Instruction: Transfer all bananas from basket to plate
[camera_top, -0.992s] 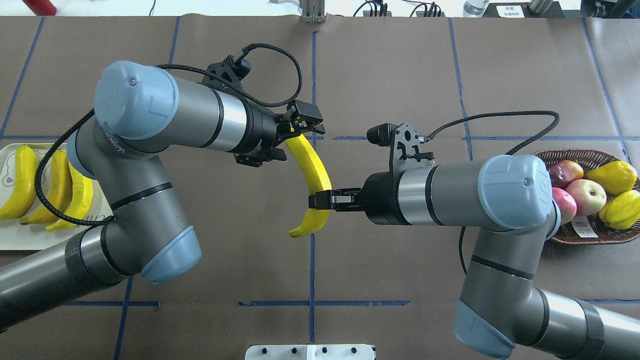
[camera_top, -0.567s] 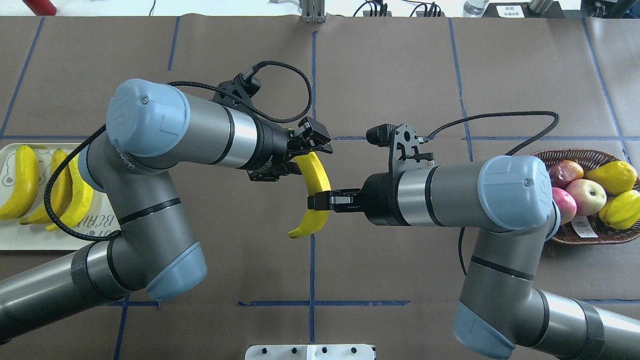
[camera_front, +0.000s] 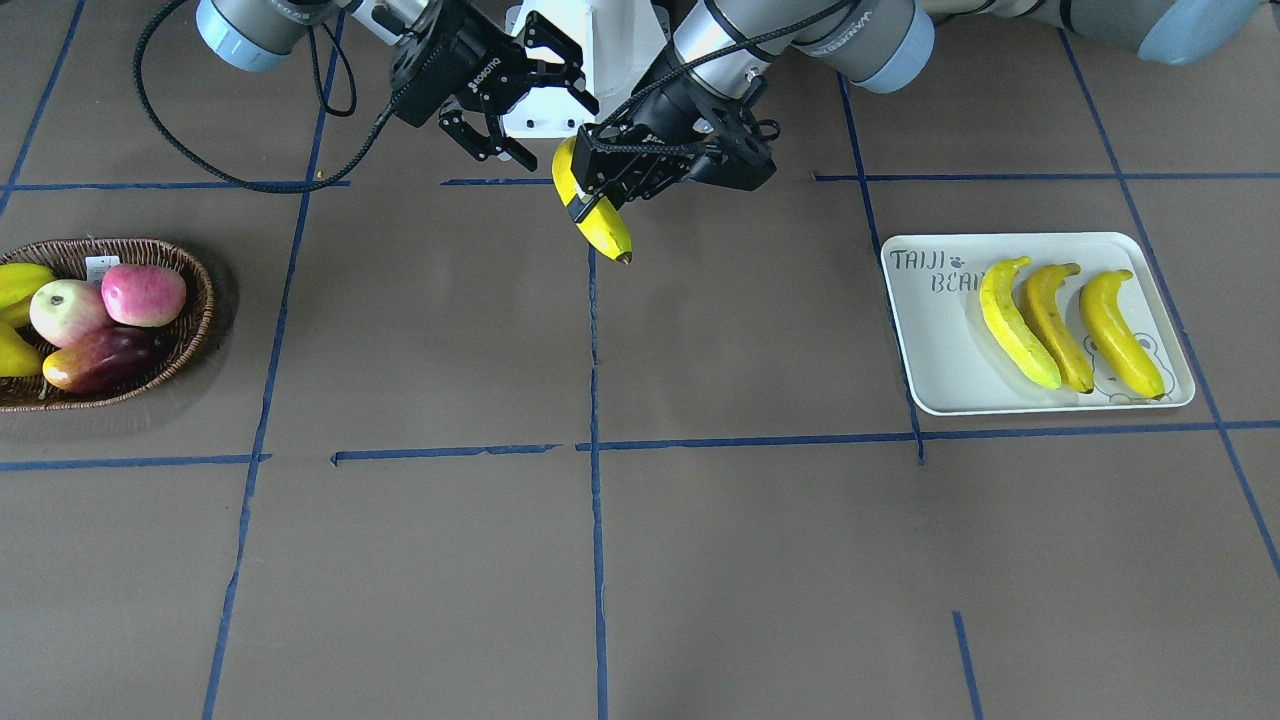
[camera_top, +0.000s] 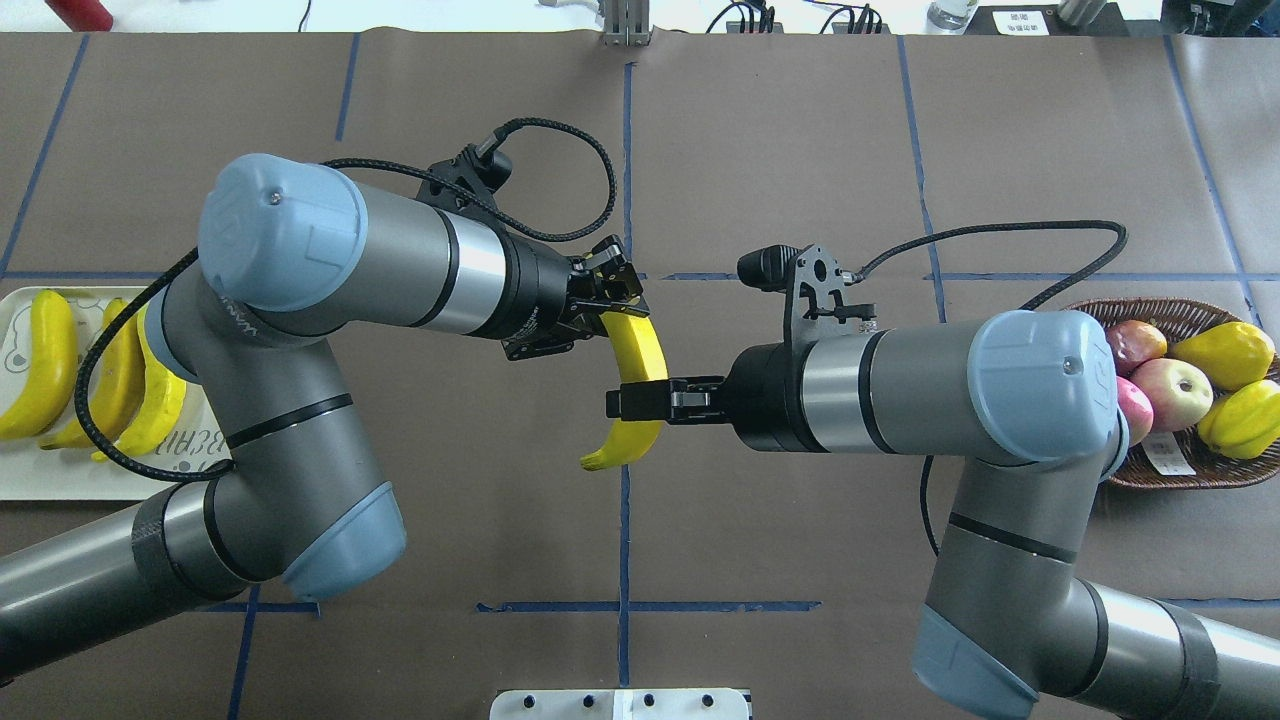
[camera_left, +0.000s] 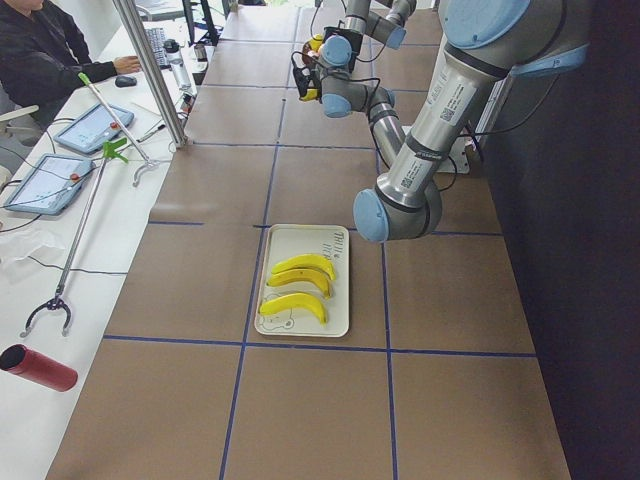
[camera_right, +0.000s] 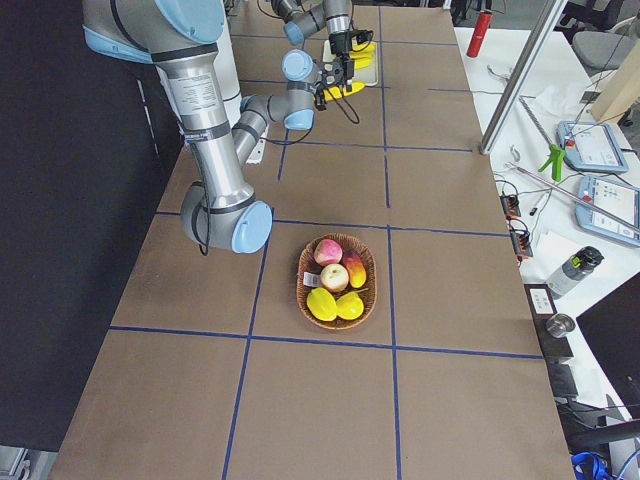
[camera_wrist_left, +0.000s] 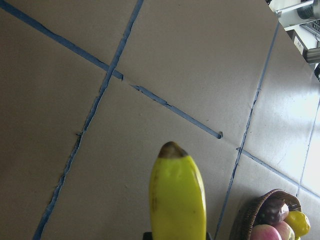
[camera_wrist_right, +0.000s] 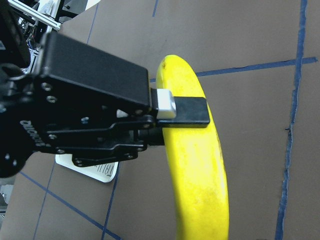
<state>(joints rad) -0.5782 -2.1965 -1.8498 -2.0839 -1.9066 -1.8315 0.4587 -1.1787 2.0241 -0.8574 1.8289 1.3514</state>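
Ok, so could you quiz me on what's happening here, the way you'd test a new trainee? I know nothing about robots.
1. How many long curved yellow bananas lie on the flat white rectangular tray?
2. True or false: the left gripper is shut on a fourth banana, held up above the brown table.
3. The shallow dark brown woven wicker basket holds: A) only bananas; B) red-pink apples and other fruit, but no banana; C) nothing at all.

Key: 1) three; 2) true; 3) B.
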